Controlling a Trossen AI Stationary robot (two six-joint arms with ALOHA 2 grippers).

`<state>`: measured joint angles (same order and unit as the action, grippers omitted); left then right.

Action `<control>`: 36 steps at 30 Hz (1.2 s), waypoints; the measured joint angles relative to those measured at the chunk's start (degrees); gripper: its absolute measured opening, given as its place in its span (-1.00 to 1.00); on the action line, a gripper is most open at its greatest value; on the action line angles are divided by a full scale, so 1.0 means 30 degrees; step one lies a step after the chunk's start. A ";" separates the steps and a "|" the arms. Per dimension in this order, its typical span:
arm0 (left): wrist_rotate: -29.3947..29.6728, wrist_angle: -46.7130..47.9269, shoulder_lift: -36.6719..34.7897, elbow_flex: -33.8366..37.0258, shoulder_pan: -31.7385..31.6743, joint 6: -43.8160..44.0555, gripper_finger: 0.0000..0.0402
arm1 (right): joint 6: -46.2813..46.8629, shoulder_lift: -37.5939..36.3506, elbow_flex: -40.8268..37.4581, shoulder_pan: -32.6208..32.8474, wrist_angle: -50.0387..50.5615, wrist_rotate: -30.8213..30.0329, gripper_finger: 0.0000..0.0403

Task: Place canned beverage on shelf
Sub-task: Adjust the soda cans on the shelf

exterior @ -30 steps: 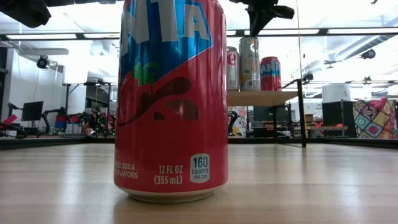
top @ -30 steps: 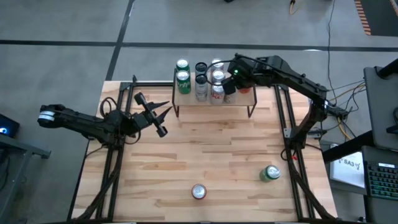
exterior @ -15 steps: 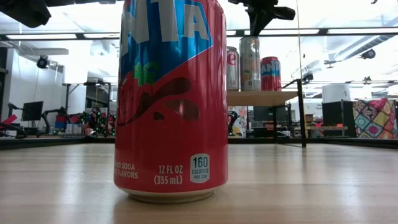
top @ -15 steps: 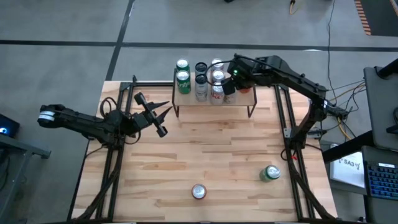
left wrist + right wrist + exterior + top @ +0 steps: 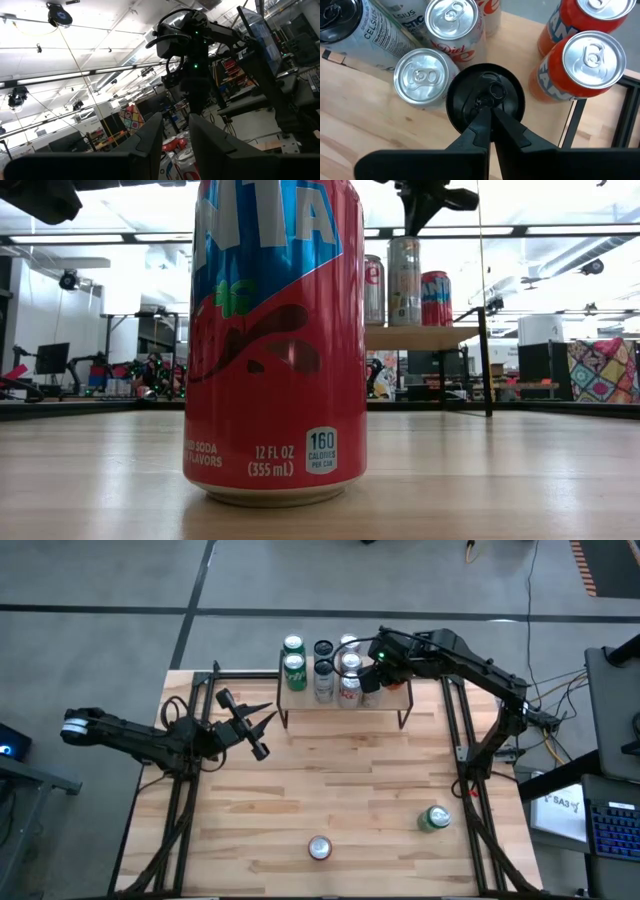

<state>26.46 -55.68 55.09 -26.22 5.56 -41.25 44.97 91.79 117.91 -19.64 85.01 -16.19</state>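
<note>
Right wrist view: right hand (image 5: pixel 491 116), fingers together, touches top of black-topped can (image 5: pixel 485 100) on shelf (image 5: pixel 530 120).

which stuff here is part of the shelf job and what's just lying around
Job:
- shelf
- black can under the shut right gripper
- cans on the shelf
- red can and green can, still on the table

Lying about:
- left gripper, waiting at the table's left
- room clutter behind
</note>
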 joint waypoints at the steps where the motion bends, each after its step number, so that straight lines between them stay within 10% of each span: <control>1: 0.0000 0.0000 -0.0003 0.0000 0.0000 0.0000 -0.59 | -0.0018 -0.0051 -0.0007 0.0000 0.0015 0.0037 -0.95; 25: -0.1525 0.2540 -0.0007 -0.0438 0.0051 0.0305 -0.59 | -0.7479 -0.0837 -0.0066 0.2692 -0.3125 -0.1081 -0.95; 36: -0.1676 0.5639 0.0000 -0.0992 0.0642 0.7807 -0.59 | -1.0587 -0.1828 -0.2210 0.5641 -0.4048 -0.2102 -0.96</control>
<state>21.43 -38.76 55.09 -29.19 7.49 -17.83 13.21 86.30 111.28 -2.71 72.86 -22.50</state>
